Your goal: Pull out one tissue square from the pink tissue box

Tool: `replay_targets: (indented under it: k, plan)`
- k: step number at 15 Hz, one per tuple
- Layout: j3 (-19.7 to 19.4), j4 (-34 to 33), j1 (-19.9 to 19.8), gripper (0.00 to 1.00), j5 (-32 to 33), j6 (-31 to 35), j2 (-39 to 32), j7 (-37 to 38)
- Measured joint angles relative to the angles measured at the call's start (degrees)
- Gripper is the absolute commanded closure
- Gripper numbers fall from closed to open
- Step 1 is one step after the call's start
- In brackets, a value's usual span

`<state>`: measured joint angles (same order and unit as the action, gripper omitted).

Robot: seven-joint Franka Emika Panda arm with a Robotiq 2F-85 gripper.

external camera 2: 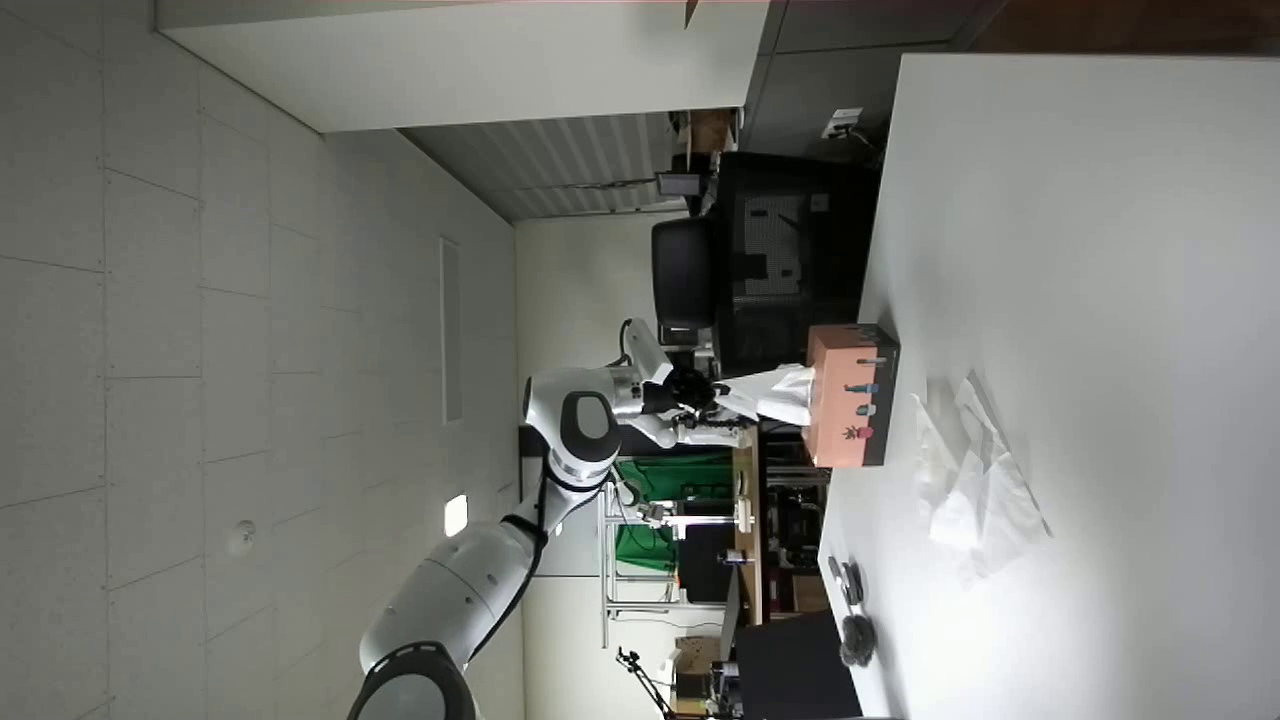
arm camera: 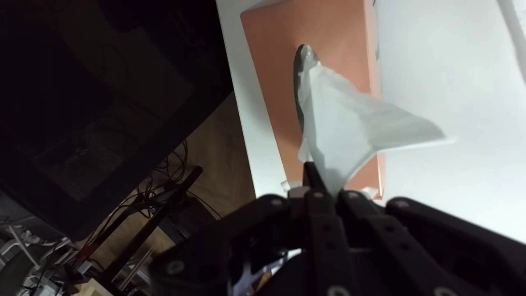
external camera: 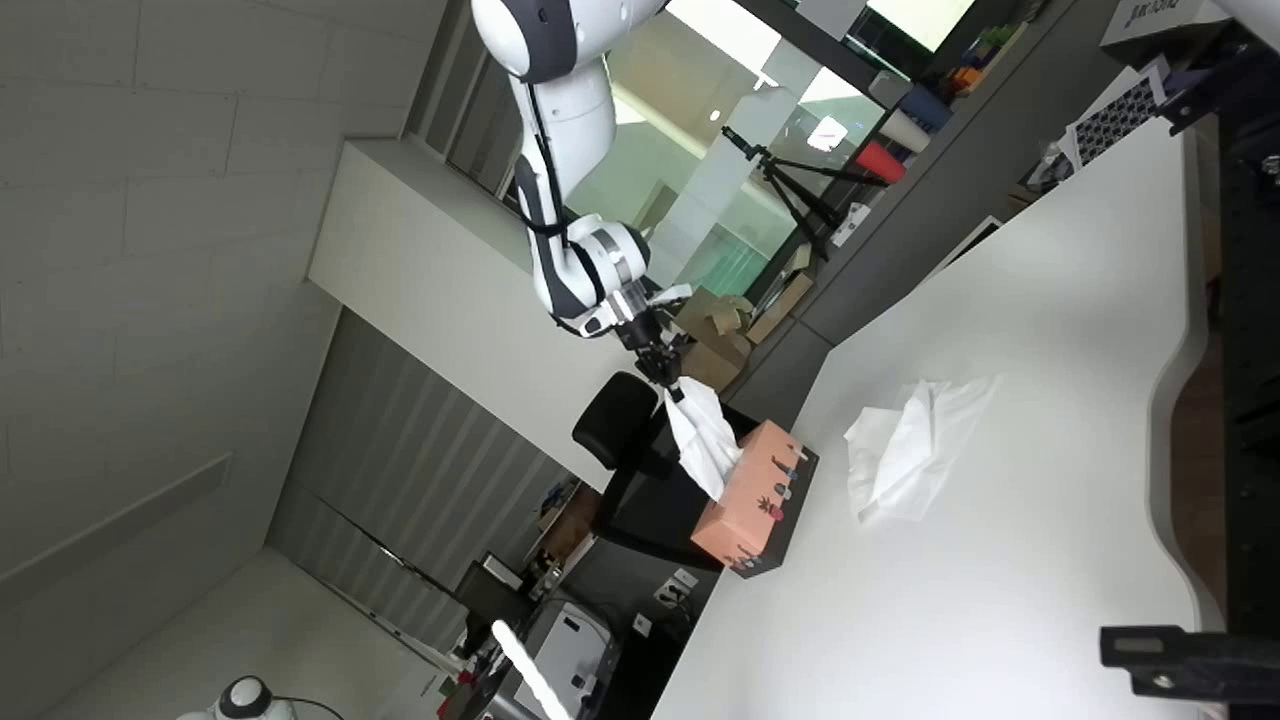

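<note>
The pink tissue box [external camera: 750, 490] stands on the white table near its edge, and it also shows in an exterior view [external camera 2: 836, 400] and in the wrist view [arm camera: 269, 57]. A white tissue [external camera: 703, 435] rises from its top slot, seen also in an exterior view [external camera 2: 775, 393] and in the wrist view [arm camera: 339, 119]. My gripper [external camera: 674, 388] is above the box, shut on the tissue's upper end. The fingers pinch it in the wrist view [arm camera: 335, 195]. The tissue is stretched between fingers and slot; its lower end is hidden in the box.
A loose crumpled tissue [external camera: 915, 450] lies on the white table [external camera: 1040, 580] beside the box, also in an exterior view [external camera 2: 985, 490]. A black chair [external camera 2: 685, 270] stands just beyond the table edge. A small grey fuzzy object [external camera 2: 857, 640] lies near the edge.
</note>
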<state>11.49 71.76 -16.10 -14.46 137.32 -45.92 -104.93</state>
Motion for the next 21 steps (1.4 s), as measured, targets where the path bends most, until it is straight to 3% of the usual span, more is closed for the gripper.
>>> replay_targets:
  k: [6,14,17,21]
  plan:
    - [-3.7,2.3,-1.7,1.00,0.6,-11.2,8.2,-1.5]
    - [-9.3,2.4,-2.5,1.00,6.1,-42.9,13.8,-8.2]
    - [-10.4,2.4,-1.6,1.00,8.9,-48.2,13.4,-9.0]
    - [-10.5,1.5,0.4,1.00,8.7,-48.8,10.1,-8.3]
